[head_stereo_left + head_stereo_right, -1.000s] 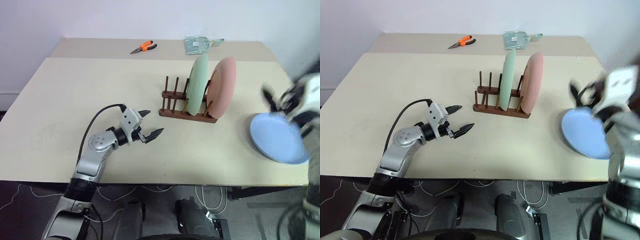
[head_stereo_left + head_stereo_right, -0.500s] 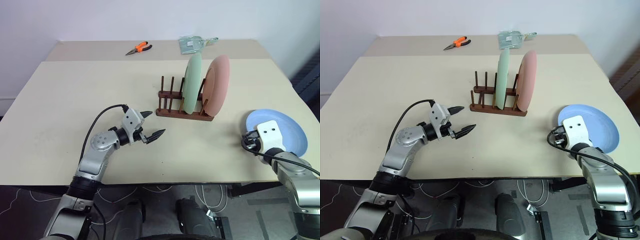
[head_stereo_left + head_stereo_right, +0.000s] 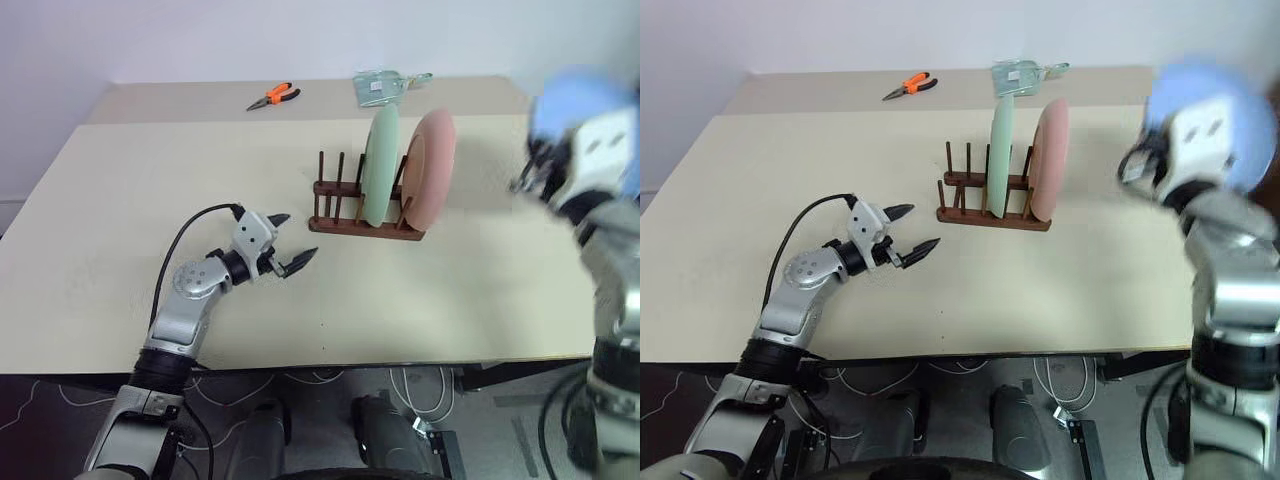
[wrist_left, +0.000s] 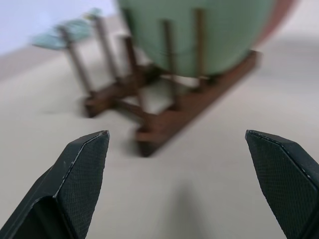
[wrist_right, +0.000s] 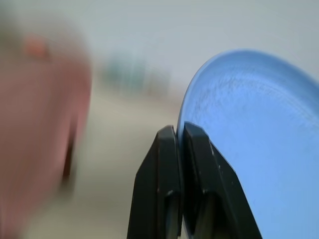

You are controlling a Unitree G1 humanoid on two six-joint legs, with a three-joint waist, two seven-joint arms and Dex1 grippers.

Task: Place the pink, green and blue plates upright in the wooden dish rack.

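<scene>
Three round matte plates are counted. Two stand upright in the small dark brown wooden dish rack [image 3: 362,215] at the centre of the beige table [image 3: 130,200]: one pale mint green plate [image 3: 379,167], and one salmon pink plate [image 3: 431,170] just to its right at the rack's right end. The rack's left pegs hold nothing.

The third, a light blue plate [image 5: 259,144], is off the table, raised in the air at the far right of the scene, to the right of the rack. The right gripper [image 5: 180,137] has its two black fingers pinched together on this plate's rim.

The left gripper [image 3: 291,243] hovers low over the table, left of and nearer than the rack, its two fingers spread wide apart and holding nothing.

At the far edge lie one pair of orange-handled pliers [image 3: 272,96] and one pale green dustpan [image 3: 380,87].
</scene>
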